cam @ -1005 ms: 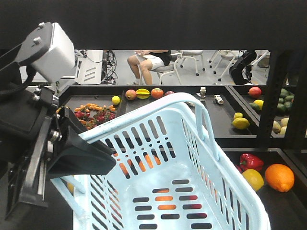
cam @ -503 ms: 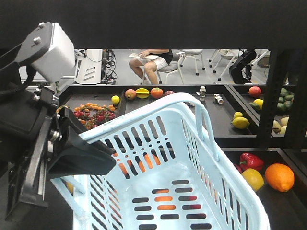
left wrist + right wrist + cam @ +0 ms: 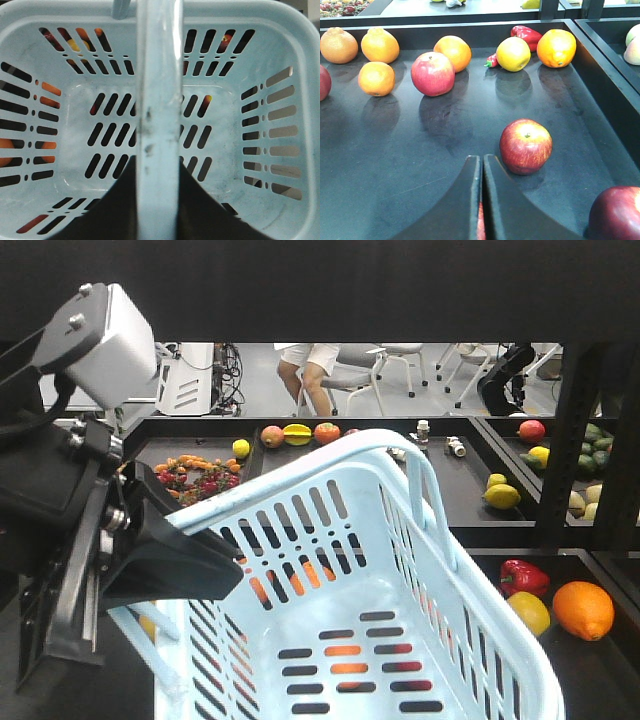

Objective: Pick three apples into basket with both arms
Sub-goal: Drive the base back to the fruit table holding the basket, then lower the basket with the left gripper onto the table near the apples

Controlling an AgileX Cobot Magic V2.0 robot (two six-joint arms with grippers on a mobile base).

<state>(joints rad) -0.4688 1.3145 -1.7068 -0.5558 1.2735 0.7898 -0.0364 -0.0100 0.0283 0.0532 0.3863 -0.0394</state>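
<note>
I saw the left claw (image 3: 157,167) clenched on the basket (image 3: 75,107) handle (image 3: 157,75), which crossed its long axis; the right claw (image 3: 481,160) had its fingers pressed together.

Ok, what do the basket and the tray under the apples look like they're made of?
The basket looks like moulded plastic, pale blue, slightly glossy: uniform slotted holes, with scuffs on its handle. The tray seems a hard black sheet with a satin finish, plastic or coated metal, I cannot tell: fine scratches, and a dim reflection under the apple.
</note>
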